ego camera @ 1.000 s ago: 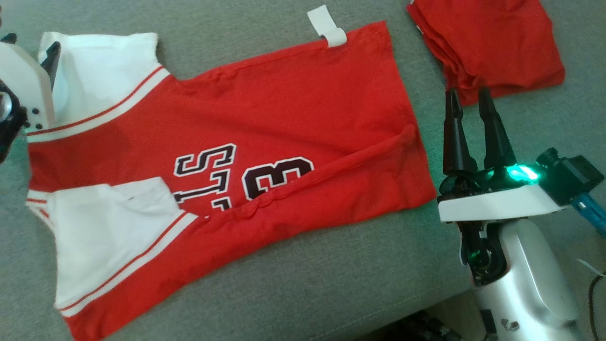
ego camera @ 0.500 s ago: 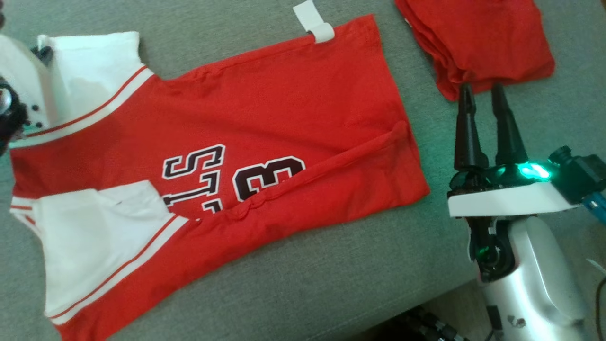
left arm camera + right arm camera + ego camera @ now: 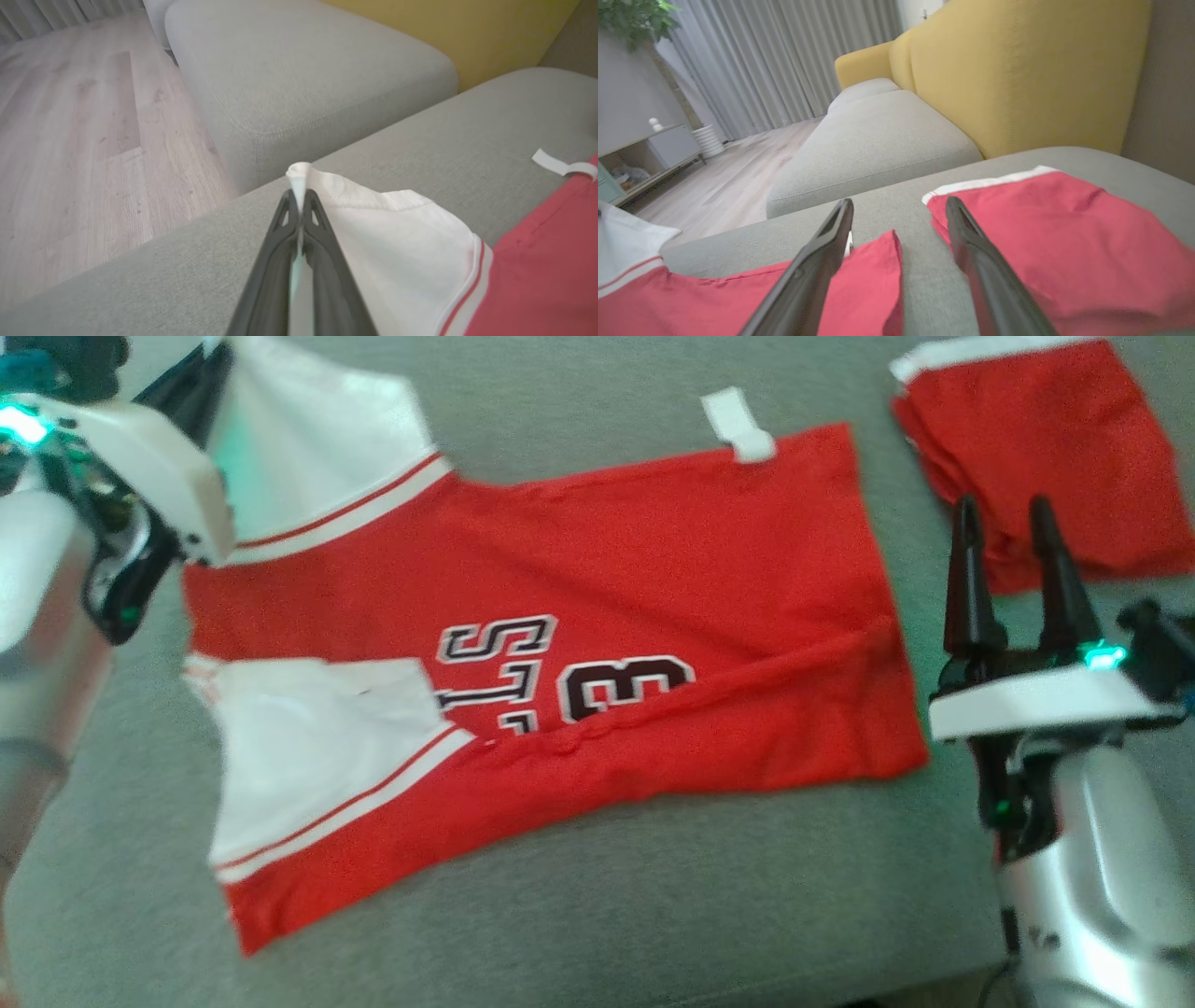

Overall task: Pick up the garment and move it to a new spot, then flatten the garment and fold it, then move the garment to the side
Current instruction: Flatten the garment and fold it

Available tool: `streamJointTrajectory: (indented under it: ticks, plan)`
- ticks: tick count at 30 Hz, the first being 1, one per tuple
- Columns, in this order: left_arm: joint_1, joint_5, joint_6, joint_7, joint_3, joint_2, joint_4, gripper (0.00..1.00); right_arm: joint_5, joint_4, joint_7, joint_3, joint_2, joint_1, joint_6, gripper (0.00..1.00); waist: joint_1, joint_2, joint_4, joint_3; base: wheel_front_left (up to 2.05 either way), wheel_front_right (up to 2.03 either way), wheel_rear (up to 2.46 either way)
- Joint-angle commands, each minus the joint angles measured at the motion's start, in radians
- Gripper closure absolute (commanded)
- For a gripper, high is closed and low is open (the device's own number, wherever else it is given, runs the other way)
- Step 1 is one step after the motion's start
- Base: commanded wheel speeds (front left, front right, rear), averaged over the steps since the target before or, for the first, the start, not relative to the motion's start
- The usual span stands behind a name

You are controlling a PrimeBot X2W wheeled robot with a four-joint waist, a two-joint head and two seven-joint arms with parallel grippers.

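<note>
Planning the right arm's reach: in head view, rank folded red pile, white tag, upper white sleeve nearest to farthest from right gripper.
From the right gripper:
1. folded red pile, just past its fingers, far right
2. white tag, top middle
3. upper white sleeve, far left

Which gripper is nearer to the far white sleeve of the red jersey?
Left. The left gripper is shut on the far white sleeve at its edge. The right gripper stands open beyond the hem of the jersey, beside the folded red garment.
</note>
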Motion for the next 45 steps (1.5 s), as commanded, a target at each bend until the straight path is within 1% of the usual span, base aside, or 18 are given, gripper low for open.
streamJointTrajectory:
  ticks: [1,4,7,11,15,16,17,22,25,32,33,34,40,45]
  plan:
    - [-0.027,0.006,0.007,-0.041,0.039,0.034,-0.048,1.0,-0.041,-0.026,0.049,0.0,-0.004,-0.06,-0.001,0.0,0.0001,0.0,0.076,-0.045,0.0,0.0,0.0]
    - [0.004,0.004,0.022,-0.077,0.041,0.022,-0.127,1.0,-0.106,-0.008,0.143,-0.027,-0.005,-0.113,-0.001,0.0,0.0001,0.0,0.127,-0.054,0.0,0.0,0.0]
    - [0.043,0.017,0.057,-0.098,0.031,0.022,-0.229,1.0,-0.137,0.037,0.241,-0.049,-0.019,-0.176,-0.001,0.0,0.0001,0.0,0.174,-0.051,0.0,0.0,0.0]
    - [0.096,0.033,0.102,-0.101,0.013,0.03,-0.37,1.0,-0.176,0.142,0.348,-0.065,-0.079,-0.259,-0.001,0.0,0.0001,0.0,0.224,-0.038,0.0,0.0,0.0]
    - [0.137,0.043,0.135,-0.094,-0.003,0.039,-0.479,1.0,-0.21,0.271,0.417,-0.086,-0.127,-0.322,-0.001,0.0,0.0001,0.0,0.254,-0.024,0.0,0.0,0.0]
    - [0.145,0.044,0.14,-0.09,-0.008,0.039,-0.5,1.0,-0.225,0.3,0.426,-0.088,-0.14,-0.334,-0.001,0.0,0.0001,0.0,0.26,-0.02,0.0,0.0,0.0]
    - [0.145,0.044,0.14,-0.09,-0.008,0.039,-0.5,1.0,-0.225,0.3,0.426,-0.088,-0.14,-0.334,-0.001,0.0,0.0001,0.0,0.26,-0.02,0.0,0.0,0.0]
    - [0.162,0.057,0.161,-0.071,-0.028,0.045,-0.571,1.0,-0.277,0.425,0.428,-0.087,-0.175,-0.376,-0.001,0.0,0.0001,0.0,0.272,-0.009,0.0,0.0,0.0]
    - [0.164,0.062,0.174,-0.067,-0.03,0.049,-0.597,1.0,-0.299,0.486,0.421,-0.087,-0.178,-0.4,-0.001,0.0,0.0001,0.0,0.273,0.002,0.0,0.0,0.0]
    - [0.162,0.066,0.186,-0.055,-0.034,0.058,-0.624,1.0,-0.319,0.602,0.405,-0.056,-0.178,-0.455,-0.001,0.0,0.0001,0.0,0.271,0.027,0.0,0.0,0.0]
    - [0.16,0.065,0.187,-0.054,-0.033,0.059,-0.624,1.0,-0.318,0.614,0.399,-0.048,-0.179,-0.463,-0.001,0.52,0.0001,0.0,0.269,0.029,0.0,0.0,0.0]
    - [0.159,0.064,0.187,-0.054,-0.032,0.06,-0.623,1.0,-0.317,0.625,0.391,-0.037,-0.18,-0.471,-0.001,1.0,0.0001,0.0,0.268,0.03,0.0,0.0,0.0]
    - [0.151,0.056,0.203,-0.059,-0.011,0.077,-0.572,1.0,-0.278,0.663,0.339,0.008,-0.19,-0.526,-0.001,1.0,0.0001,0.0,0.252,0.013,0.0,0.0,0.0]
    - [0.122,0.049,0.198,-0.094,0.023,0.093,-0.479,1.0,-0.204,0.65,0.305,0.064,-0.189,-0.585,-0.001,1.0,0.0001,0.0,0.224,0.0,0.0,0.0,0.0]
